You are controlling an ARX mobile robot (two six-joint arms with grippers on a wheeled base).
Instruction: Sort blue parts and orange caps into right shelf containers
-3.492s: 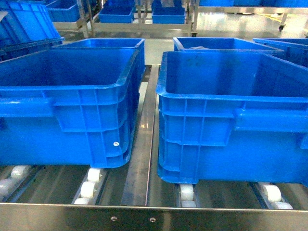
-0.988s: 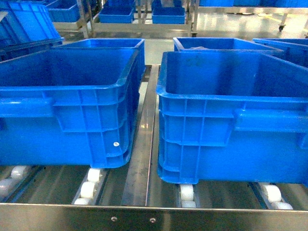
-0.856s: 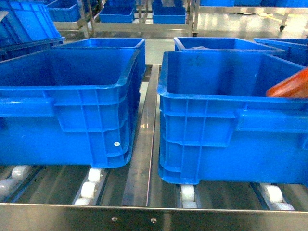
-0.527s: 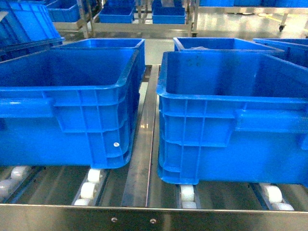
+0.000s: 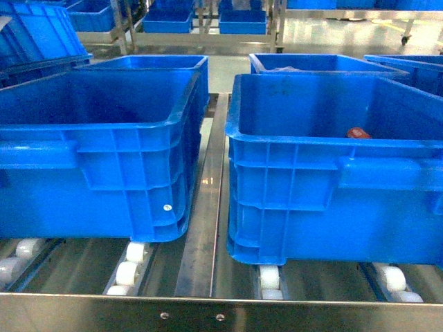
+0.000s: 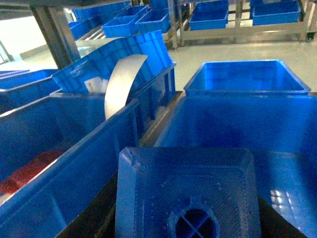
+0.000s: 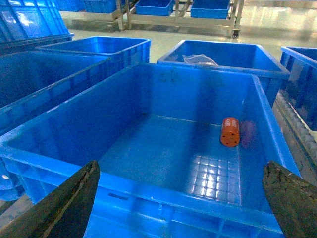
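Orange cap (image 7: 230,132) dropped into crate (image 7: 148,196), beyond right gripper (image 7: 183,198), jaws wide.

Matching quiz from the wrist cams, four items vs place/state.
Things:
1. orange cap
2. blue part
3. right claw
4. clear plastic

Places or states:
A. open and empty, over the near crate
B. lying on its side on the near crate's floor
C. inside the far crate
D. between the fingers of the left claw

Pairs: 1-B, 2-D, 3-A, 4-C
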